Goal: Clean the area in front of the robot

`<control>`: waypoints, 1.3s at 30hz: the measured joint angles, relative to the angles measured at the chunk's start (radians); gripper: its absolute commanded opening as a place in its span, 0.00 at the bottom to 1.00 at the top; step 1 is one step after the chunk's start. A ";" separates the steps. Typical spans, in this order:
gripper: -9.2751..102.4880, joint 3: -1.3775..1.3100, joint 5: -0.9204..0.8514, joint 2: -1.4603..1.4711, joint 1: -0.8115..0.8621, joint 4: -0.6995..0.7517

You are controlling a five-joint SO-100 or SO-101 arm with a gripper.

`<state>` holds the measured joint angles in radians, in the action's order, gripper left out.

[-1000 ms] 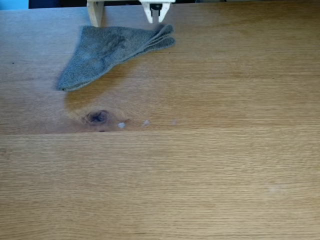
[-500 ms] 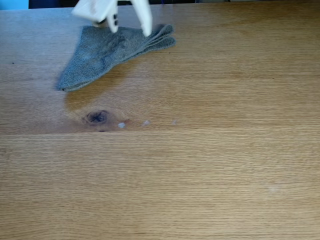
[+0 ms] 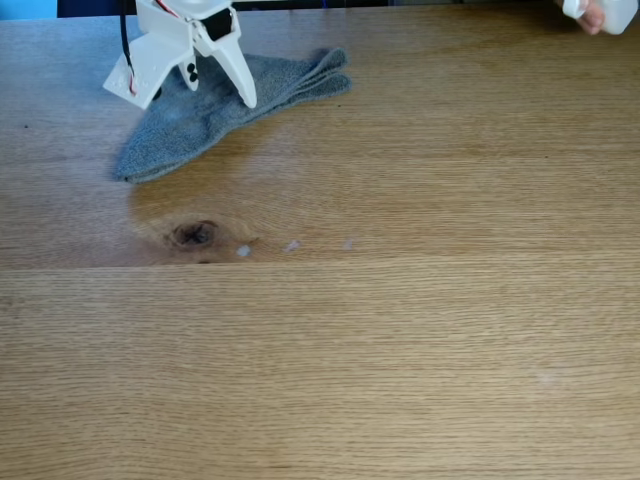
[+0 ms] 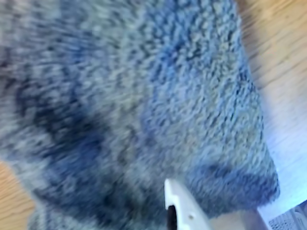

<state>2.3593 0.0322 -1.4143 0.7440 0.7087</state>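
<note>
In the fixed view, the folded cloth (image 3: pixel 225 105) lies on the tabletop (image 3: pixel 400 330), behind the knot (image 3: pixel 194 234).

Home, oak table (image 3: pixel 400 330), folded cloth (image 3: pixel 215 105)

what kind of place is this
Probably a home or hobby workspace, not a factory: a broad oak-grain tabletop with a dark knot, a folded grey cloth, and a small white plastic arm over it.

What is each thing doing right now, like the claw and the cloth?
claw: open, over the cloth
cloth: folded, lying flat on the table, not gripped
table: a few small whitish specks near the dark knot
hand: at the far corner, holding something white
</note>
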 measured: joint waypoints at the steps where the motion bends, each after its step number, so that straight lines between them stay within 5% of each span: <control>1: 0.45 -0.002 -0.006 0.015 0.002 -0.018; 13: 0.44 -0.029 -0.107 0.245 -0.009 -0.316; 18: 0.35 -0.048 -0.170 0.322 -0.011 -0.414; 27: 0.08 -0.077 -0.233 0.365 -0.012 -0.465; 39: 0.08 -0.081 -0.229 0.268 -0.014 -0.430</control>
<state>2.2780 -0.1963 -1.1459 0.7302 0.2792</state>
